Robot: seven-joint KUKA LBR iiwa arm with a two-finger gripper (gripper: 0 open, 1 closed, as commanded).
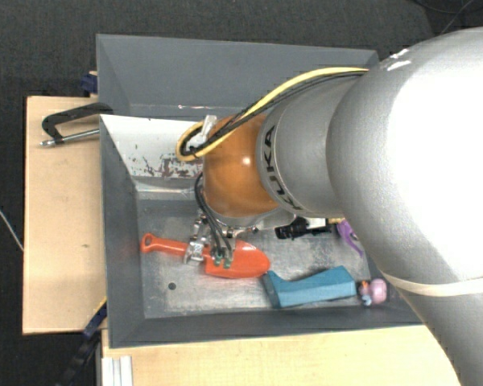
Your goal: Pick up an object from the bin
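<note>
An orange plastic scoop (245, 262) with a thin handle (157, 244) lies flat on the bin floor at the front left. My gripper (210, 252) is down low over the scoop, where the handle meets the bowl, and hides that part. A blue rectangular block (310, 288) lies just right of the scoop's bowl, near the front wall.
A black marker (302, 228) lies behind the blue block, partly under the arm. A purple piece (348, 236) and a small pink and purple toy (376, 290) sit at the right. The arm with its orange cover hangs over the bin's middle and right.
</note>
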